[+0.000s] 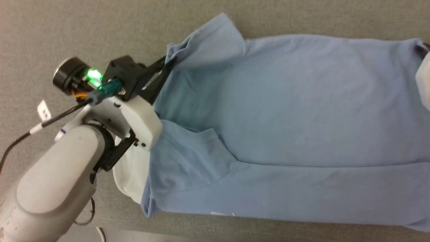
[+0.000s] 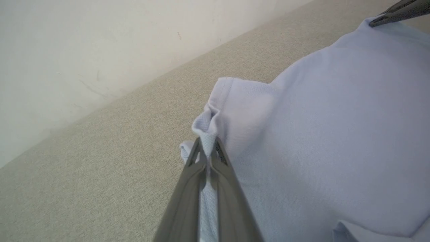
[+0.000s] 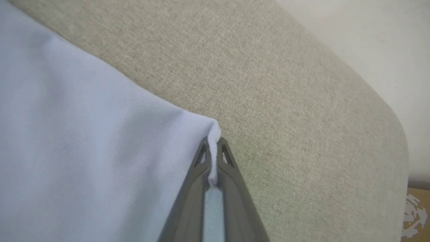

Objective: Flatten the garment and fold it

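The garment [image 1: 285,101], a light blue polo shirt, lies spread across the grey cloth surface, its white collar [image 1: 131,171] at the left end. A small white logo [image 1: 221,213] shows at its near edge. My left gripper [image 1: 167,64] is shut on a bunched fold of the far sleeve; in the left wrist view the fingertips [image 2: 208,144] pinch that fold of the garment [image 2: 319,134]. My right gripper [image 3: 212,148] is shut on a corner of the garment [image 3: 84,151] at the hem end. Its dark fingers [image 2: 396,11] also show on the far corner in the left wrist view.
The grey-beige cloth surface [image 1: 67,33] extends beyond the shirt on all sides. Its rounded corner [image 3: 386,117] lies close to the right gripper, with pale floor [image 3: 369,40] beyond. A pale wall or floor [image 2: 84,43] borders the far edge. A black cable [image 1: 20,141] trails from the left arm.
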Robot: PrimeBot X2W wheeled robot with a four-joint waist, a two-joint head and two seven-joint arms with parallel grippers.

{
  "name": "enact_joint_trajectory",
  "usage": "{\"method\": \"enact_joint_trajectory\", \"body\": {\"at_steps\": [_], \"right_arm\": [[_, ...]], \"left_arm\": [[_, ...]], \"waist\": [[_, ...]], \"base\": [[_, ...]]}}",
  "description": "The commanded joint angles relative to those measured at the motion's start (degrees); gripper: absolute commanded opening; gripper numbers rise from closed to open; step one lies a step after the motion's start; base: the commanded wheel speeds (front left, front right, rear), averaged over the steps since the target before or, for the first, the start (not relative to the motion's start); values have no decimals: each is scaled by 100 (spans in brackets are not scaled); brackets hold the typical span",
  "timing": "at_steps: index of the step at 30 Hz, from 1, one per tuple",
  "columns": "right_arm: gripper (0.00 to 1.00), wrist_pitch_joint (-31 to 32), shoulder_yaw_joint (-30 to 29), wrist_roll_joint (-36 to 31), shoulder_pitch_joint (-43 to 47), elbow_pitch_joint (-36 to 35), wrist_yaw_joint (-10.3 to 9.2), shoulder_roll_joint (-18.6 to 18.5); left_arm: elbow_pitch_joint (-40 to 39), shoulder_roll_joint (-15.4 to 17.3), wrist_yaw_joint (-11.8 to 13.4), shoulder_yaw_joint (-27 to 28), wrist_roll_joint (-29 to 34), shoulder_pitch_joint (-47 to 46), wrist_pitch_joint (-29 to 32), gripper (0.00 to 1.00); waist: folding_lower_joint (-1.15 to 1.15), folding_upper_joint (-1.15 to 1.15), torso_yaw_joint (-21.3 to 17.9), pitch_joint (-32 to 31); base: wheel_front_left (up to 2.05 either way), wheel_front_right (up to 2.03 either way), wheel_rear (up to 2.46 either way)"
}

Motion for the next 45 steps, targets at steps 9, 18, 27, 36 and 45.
{"method": "enact_joint_trajectory", "body": {"at_steps": [9, 18, 27, 36, 45], "right_arm": [[0, -1190, -750, -113, 1006, -332, 30, 290], [0, -1000, -1357, -275, 2947, -1425, 30, 555], [0, -528, -1477, -339, 4065, -1964, 30, 371], [0, -490, -1182, -261, 4189, -1722, 30, 222], [100, -878, -1037, 178, 3994, -1670, 30, 189]], "left_arm": [[-238, 376, 361, 259, -328, 951, -229, 0], [-830, 874, 640, 240, -751, 2247, -120, 0], [-743, 1073, 661, -157, -928, 3072, 171, 0], [536, 790, 262, -513, -652, 2804, -25, 0], [1114, 439, 255, -446, -621, 2667, -658, 100]], "waist": [[-1, 0, -417, -1170], [-1, 0, -568, -1604], [-1, 0, -579, -1570], [-1, 0, -572, -1502], [-1, 0, -584, -1692]], "base": [[0, 0, 0], [0, 0, 0], [0, 0, 0], [0, 0, 0], [0, 0, 0]]}}
